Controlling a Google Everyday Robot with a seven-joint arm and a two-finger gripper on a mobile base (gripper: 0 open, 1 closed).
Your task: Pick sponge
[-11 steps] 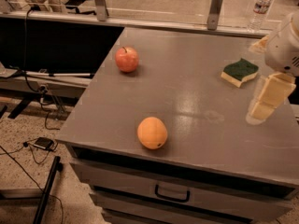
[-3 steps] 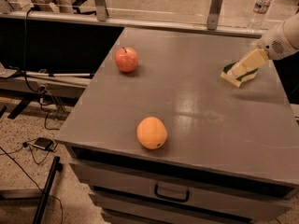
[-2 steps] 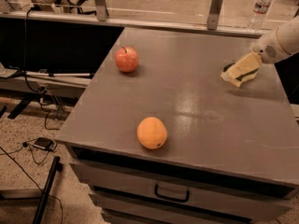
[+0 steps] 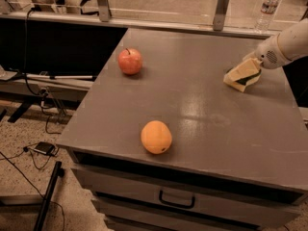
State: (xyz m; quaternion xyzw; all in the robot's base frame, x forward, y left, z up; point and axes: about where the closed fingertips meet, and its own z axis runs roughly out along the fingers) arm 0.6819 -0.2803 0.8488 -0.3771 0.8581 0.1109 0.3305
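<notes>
You are looking down at a grey counter (image 4: 202, 109) with the arm (image 4: 288, 43) reaching in from the right edge. The claw (image 4: 243, 77) is sitting low at the far right of the counter, right on the sponge (image 4: 252, 75). The sponge is lying there under and within the claw's cream blocks, so you are seeing only a dark green strip of it, with pale material on either side. The claw is a little over half open and closing, but you cannot tell whether it is actually gripping the sponge, and whether the sponge is resting on the counter or raised off it is also unclear.

A red apple (image 4: 130, 61) is sitting on the far left of the counter, well apart from the claw. An orange (image 4: 156, 137) is resting near the front edge, left of centre. A water bottle (image 4: 266, 8) is standing beyond the far right corner. A drawer handle (image 4: 177, 199) is showing below the front edge.
</notes>
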